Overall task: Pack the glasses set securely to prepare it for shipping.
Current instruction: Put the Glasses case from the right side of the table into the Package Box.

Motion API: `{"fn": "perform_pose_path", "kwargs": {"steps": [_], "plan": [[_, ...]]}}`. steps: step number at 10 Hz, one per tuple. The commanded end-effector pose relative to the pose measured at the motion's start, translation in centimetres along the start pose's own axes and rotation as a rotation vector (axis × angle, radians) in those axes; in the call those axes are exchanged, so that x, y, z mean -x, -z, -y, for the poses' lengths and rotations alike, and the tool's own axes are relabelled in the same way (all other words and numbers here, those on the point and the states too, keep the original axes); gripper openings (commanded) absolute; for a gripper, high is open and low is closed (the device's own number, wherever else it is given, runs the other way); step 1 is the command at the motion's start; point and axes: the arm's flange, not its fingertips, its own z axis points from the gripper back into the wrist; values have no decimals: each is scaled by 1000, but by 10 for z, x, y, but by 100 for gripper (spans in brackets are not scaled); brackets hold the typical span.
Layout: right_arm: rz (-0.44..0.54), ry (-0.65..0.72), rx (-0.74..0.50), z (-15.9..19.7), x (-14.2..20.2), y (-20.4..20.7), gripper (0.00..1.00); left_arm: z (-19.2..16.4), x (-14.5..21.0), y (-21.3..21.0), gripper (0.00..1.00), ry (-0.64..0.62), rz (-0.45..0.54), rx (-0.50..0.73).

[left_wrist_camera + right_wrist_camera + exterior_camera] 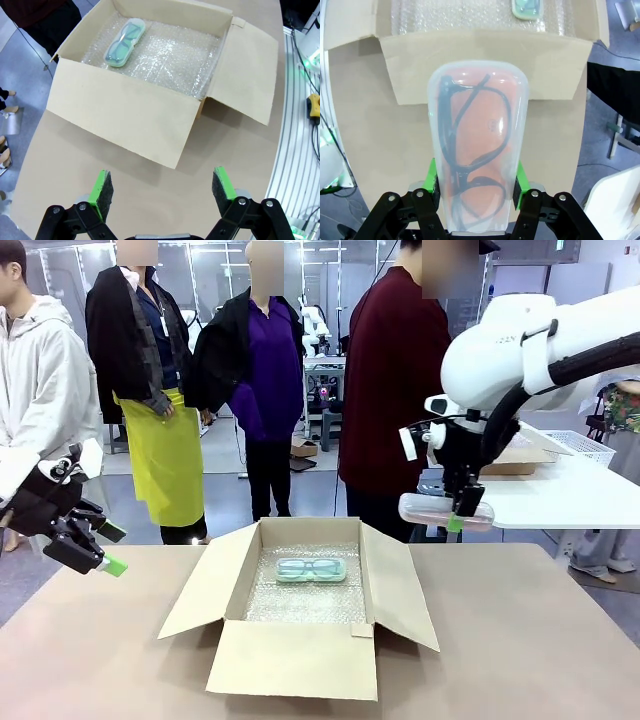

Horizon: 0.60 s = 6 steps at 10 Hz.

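An open cardboard box (300, 650) stands mid-table, lined with bubble wrap (300, 595). A mint-green glasses case (311, 569) with dark frames inside lies on the wrap toward the far side of the box; it also shows as the mint-green case (125, 41) and, partly, at the top edge (526, 9). My right gripper (458, 523) hangs high above the table, right of the box, shut on a pale pink glasses case (475, 145) held level, dark frames visible through it. My left gripper (100, 550) hovers open and empty at the table's left, its green pads (104, 186) wide apart.
The box flaps (125, 120) are folded outward on all sides. A person in a dark red top (395, 390) stands at the far side. A white table (570, 490) with a basket stands at the back right. Bare brown tabletop (530, 640) surrounds the box.
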Motion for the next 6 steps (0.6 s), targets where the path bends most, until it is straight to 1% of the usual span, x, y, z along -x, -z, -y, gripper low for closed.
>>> {"fn": "perform_pose_path", "kwargs": {"steps": [1,2,4,6], "plan": [[-15,26,-1,-16,-45,0,65,-2,1,-1,100,13,28,15],[-51,34,-17,-23,-68,4,65,-2,1,-1,100,13,28,15],[-53,35,-27,-32,-118,19,65,-2,1,-1,100,13,28,15],[-77,-10,-13,-33,-159,33,65,-2,1,-1,100,13,28,15]]}}
